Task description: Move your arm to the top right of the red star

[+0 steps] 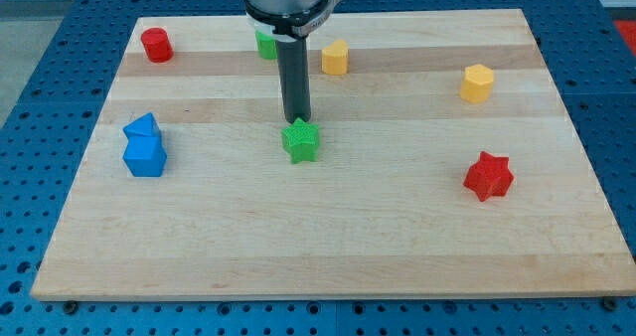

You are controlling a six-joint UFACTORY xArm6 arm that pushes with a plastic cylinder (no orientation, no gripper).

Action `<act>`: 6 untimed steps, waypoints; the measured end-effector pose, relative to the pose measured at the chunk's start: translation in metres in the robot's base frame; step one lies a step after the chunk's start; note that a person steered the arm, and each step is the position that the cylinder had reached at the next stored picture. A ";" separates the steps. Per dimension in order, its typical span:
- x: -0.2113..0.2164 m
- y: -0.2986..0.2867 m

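The red star (488, 176) lies on the wooden board (328, 237) at the view's right, a little below the middle. My tip (297, 121) is near the board's centre, far to the left of the red star and slightly above its level. The tip stands just above a green star (301, 141), touching or nearly touching its top edge.
A red cylinder (156, 45) sits at top left. A green block (266, 45) is partly hidden behind the rod. Two yellow blocks (335, 57) (478, 83) lie along the top. Two blue blocks (142, 129) (145, 157) sit together at the left.
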State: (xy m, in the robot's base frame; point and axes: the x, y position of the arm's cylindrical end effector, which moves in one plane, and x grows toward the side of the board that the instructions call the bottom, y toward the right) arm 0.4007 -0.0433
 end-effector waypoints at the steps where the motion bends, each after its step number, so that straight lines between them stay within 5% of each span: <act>1: -0.001 0.000; 3: -0.008 0.124; 6: 0.052 0.223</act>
